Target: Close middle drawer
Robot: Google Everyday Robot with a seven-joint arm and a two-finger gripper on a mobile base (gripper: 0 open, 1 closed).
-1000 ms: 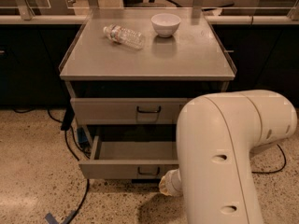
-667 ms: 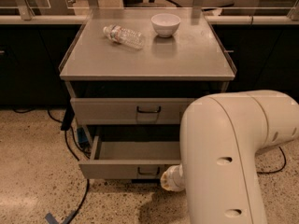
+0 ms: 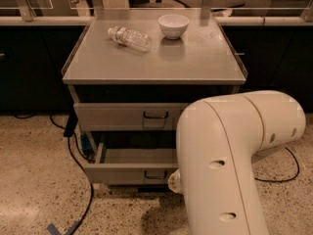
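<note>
Half hidden behind the arm [image 3: 230,170], the hand [image 3: 174,181] sits at the front of the open middle drawer [image 3: 128,166]; whether it is apart or together I cannot tell.

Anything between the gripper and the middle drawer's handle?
In the camera view the gripper is hidden behind the white arm, low beside the open middle drawer; no object shows in the gap by the handle.

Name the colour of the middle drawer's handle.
Dark handle on the middle drawer; camera view, the tool beside it.
</note>
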